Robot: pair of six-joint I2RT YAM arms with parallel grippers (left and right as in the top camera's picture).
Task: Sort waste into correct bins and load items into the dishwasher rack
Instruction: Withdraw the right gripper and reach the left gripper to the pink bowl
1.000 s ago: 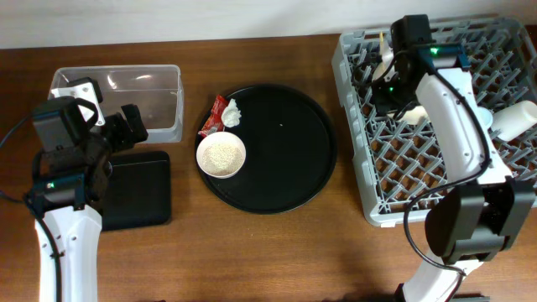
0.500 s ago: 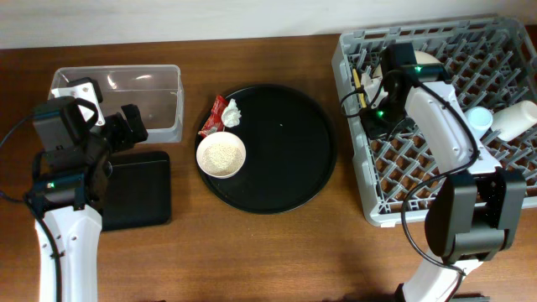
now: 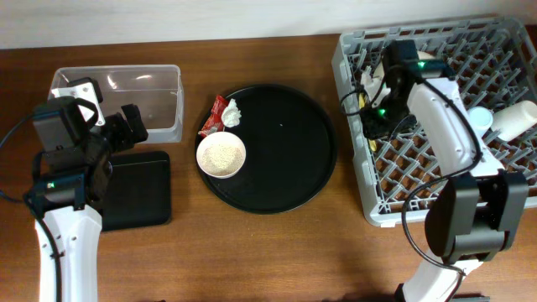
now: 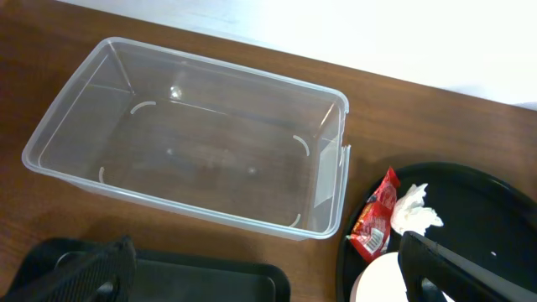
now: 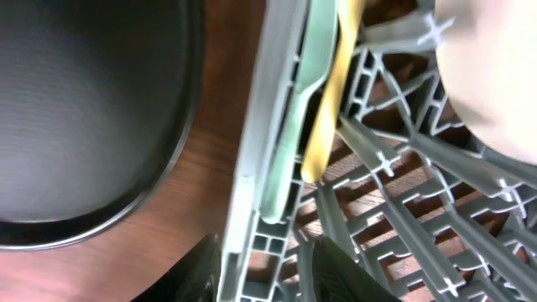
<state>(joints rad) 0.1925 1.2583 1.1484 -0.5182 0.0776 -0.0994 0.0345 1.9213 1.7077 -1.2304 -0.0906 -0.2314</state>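
Two pieces, the yellow utensil (image 5: 331, 101) and pale blue utensil (image 5: 294, 126), lean inside the dishwasher rack (image 5: 252, 168) wall. The right gripper (image 5: 268, 270) seems parted and empty, though blur hides its tips. A careless lift could snag them and tip them out. The left gripper (image 4: 268, 273) hangs wide apart by the clear tub (image 4: 336, 109).

A dark brown wooden table (image 3: 277, 252) with fine grain fills nearly the whole view. Along its far edge runs a plain white wall (image 3: 168, 21). The light is even, without hard shadows.
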